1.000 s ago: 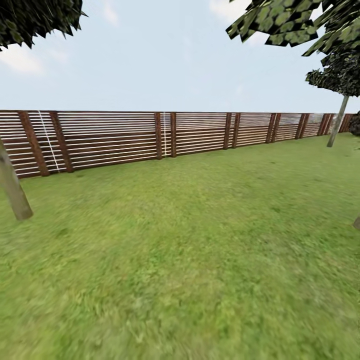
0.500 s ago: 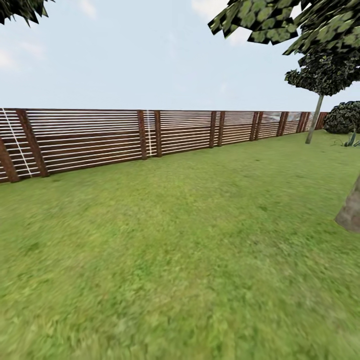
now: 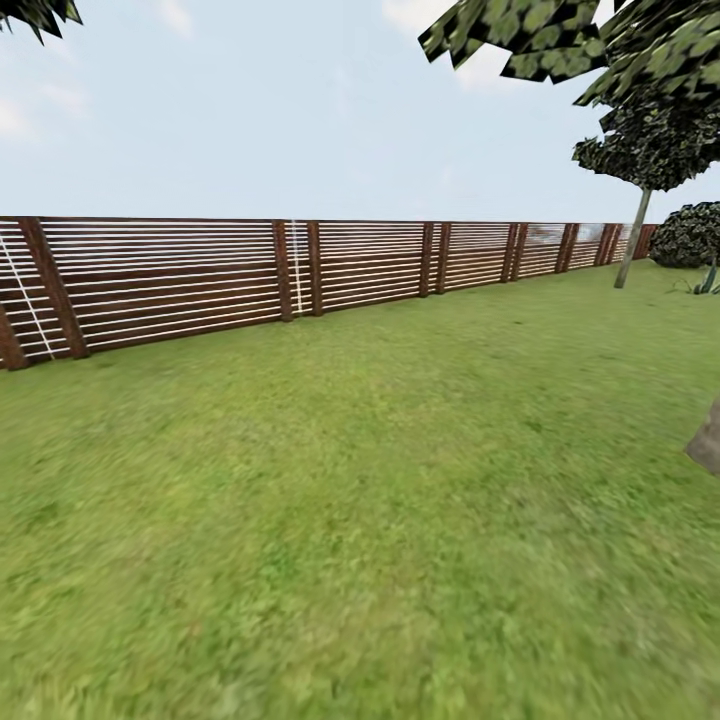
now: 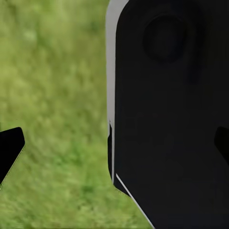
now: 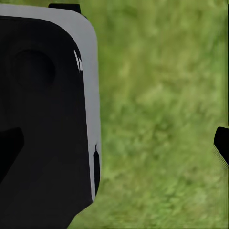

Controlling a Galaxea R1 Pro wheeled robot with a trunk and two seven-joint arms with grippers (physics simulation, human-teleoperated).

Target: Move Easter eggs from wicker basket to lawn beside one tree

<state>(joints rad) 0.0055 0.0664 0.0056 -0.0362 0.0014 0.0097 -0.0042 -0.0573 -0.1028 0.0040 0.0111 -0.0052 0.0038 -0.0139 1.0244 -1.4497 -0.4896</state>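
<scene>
Just open lawn (image 3: 380,500) running up to the slat fence (image 3: 200,280), with a tree (image 3: 706,440) trunk at the right edge. Both wrist cams look down at grass past black robot body (image 4: 167,119); the jaws look spread wide with nothing between them.

— What do you see of your robot's body through the left wrist camera?

— A big black panel (image 4: 167,114) with a rounded corner, a thin pale grey edge, and a shallow round dimple near its top. Your black fingertips (image 4: 10,148) poke in at the sides.

— And on your right wrist?

— The same black body (image 5: 43,119), grey-rimmed, with a round dimple and a dark fingertip (image 5: 222,143).
</scene>
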